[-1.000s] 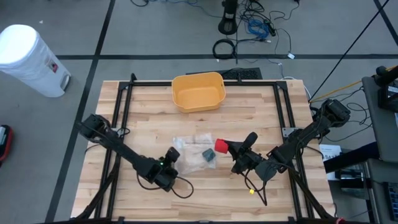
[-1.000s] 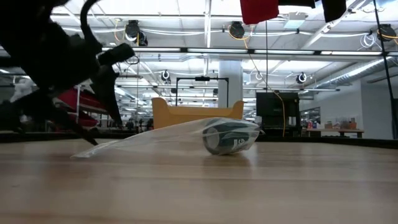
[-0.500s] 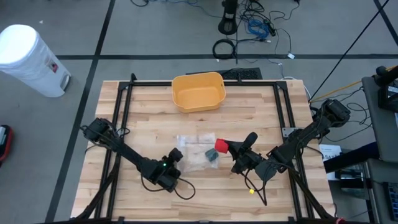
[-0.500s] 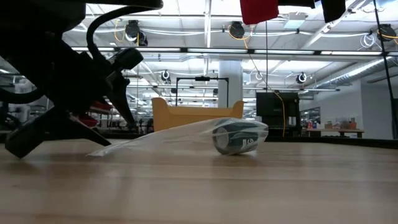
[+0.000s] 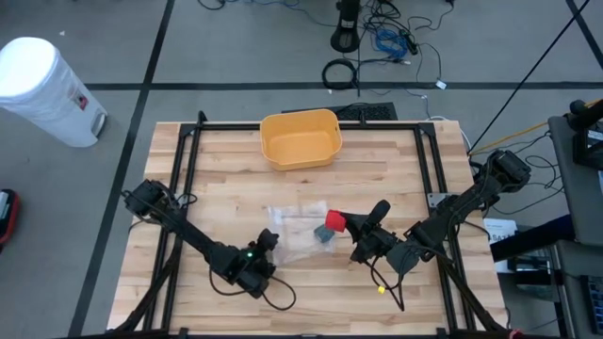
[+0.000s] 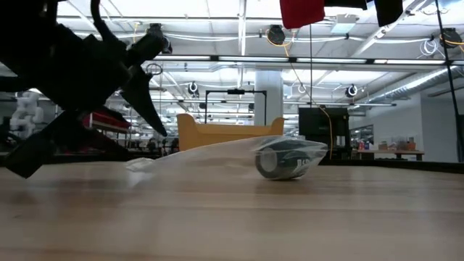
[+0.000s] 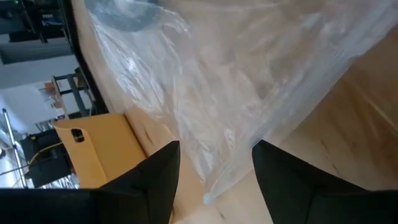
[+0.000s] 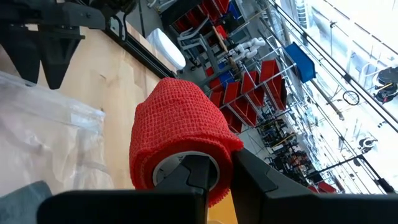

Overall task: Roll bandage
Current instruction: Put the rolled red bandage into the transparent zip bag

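From above, the left gripper point(image 5: 268, 241) has slid slightly rightward, dragging the clear plastic bag point(image 5: 297, 226) slightly; a yellow bin point(image 5: 300, 137) sits beyond. The low view shows the bag point(image 6: 217, 154) and its dark roll point(image 6: 284, 159) shifted rightward. The left wrist view shows open jaws straddling the bag's edge. The right wrist view shows the right gripper's jaws clamped on the red bandage roll point(image 8: 180, 146), held above the tabletop.

bright ceiling lights — soft shadows, glare beyond — near arm blurred
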Robot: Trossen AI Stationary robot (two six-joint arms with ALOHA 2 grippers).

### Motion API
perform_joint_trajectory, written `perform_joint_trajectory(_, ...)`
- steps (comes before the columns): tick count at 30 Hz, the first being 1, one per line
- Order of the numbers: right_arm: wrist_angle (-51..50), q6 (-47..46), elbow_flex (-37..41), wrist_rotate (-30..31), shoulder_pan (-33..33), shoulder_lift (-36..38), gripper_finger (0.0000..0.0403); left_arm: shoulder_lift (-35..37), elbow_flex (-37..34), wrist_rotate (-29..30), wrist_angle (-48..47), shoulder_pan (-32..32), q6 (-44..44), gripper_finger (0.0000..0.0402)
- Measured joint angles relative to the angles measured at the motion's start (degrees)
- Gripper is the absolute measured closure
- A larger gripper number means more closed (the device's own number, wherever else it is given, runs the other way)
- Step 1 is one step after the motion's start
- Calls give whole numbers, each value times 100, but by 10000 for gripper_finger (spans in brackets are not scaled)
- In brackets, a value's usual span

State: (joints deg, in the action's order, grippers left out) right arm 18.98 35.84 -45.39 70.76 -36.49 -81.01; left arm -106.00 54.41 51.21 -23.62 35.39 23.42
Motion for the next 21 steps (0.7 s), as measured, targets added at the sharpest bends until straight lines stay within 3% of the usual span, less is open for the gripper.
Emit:
perform_joint_trajectory(4,1,2,0,0,0,0,369,0,2,12,376,-37,10,195)
perform_joint_trajectory(10,2,0,0,0,0,0,369,0,4,11,1431,-84,802,197)
perform_joint_trajectory(21,4,65,0,0,0,0,369,2,11,-815,2020,-639,1005,264)
